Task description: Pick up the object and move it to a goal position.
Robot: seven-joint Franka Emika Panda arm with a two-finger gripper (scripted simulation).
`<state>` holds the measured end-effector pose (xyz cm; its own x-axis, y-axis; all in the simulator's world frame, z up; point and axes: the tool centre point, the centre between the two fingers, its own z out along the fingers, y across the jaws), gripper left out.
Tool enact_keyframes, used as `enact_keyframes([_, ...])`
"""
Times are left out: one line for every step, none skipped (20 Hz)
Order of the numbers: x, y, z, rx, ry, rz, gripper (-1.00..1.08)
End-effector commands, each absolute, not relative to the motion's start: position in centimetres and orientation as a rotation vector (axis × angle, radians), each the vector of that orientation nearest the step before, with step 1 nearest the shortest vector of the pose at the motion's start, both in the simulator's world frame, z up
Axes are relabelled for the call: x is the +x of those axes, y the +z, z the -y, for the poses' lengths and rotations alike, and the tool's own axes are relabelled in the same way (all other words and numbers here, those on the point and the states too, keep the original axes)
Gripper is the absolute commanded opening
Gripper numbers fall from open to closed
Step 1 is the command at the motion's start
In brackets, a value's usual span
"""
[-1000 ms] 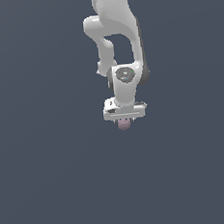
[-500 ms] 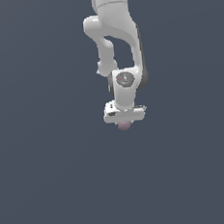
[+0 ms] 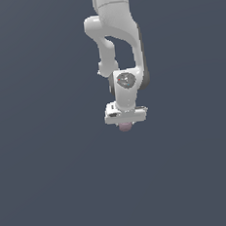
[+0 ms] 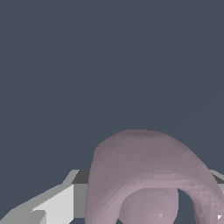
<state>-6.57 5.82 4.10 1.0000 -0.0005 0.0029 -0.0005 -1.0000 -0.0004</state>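
Note:
The object (image 3: 125, 127) is a small pale pink-mauve rounded thing. In the exterior view only its lower part shows under the white gripper (image 3: 126, 123), which points straight down over it. The wrist view has the object (image 4: 144, 175) close up and large, sitting between the two fingers. One white finger (image 4: 57, 203) stands at its side and a sliver of the other shows at the frame's edge. The jaws look spread around the object, and I see no clear squeeze on it.
A plain dark grey-blue ground fills both views. The white arm (image 3: 114, 31) comes down from the top of the exterior view. No other object shows.
The gripper has come down over the object, so less of the pink shape shows beneath it. The object has stayed in place.

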Motion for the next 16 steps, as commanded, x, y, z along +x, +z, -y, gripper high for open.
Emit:
enact_keyframes([-6.4, 4.1, -5.6, -3.141, -0.004, -0.001, -1.00])
enact_keyframes([-6.3, 4.1, -5.5, -3.141, -0.004, -0.001, -1.00])
enact_keyframes([-6.1, 4.1, -5.3, -3.141, -0.004, -0.001, -1.00])
enact_keyframes([-5.9, 4.2, -5.0, -3.141, -0.004, -0.001, -1.00])
enact_keyframes([-5.6, 4.2, -4.7, -3.141, -0.004, -0.001, -1.00])
enact_keyframes([-5.3, 4.2, -4.4, -3.141, -0.004, -0.001, -1.00])
enact_keyframes([-5.0, 4.3, -4.1, -3.141, -0.004, -0.001, -1.00])
enact_keyframes([-4.7, 4.3, -3.7, -3.141, -0.004, -0.001, -1.00])
enact_keyframes([-4.3, 4.4, -3.2, -3.141, -0.004, -0.001, -1.00])
enact_keyframes([-3.8, 4.4, -2.8, -3.141, -0.004, -0.001, -1.00])
enact_keyframes([-3.4, 4.5, -2.3, -3.141, -0.004, -0.001, -1.00])
enact_keyframes([-2.9, 4.5, -1.8, -3.141, -0.004, -0.001, -1.00])
enact_keyframes([-2.4, 4.5, -1.2, -3.141, -0.003, -0.001, -1.00])
enact_keyframes([-1.9, 4.6, -0.7, -3.141, -0.003, -0.001, -1.00])
enact_keyframes([-1.3, 4.7, -0.1, -3.141, -0.003, -0.001, -1.00])
enact_keyframes([-0.8, 4.7, 0.5, -3.141, -0.003, -0.001, -1.00])
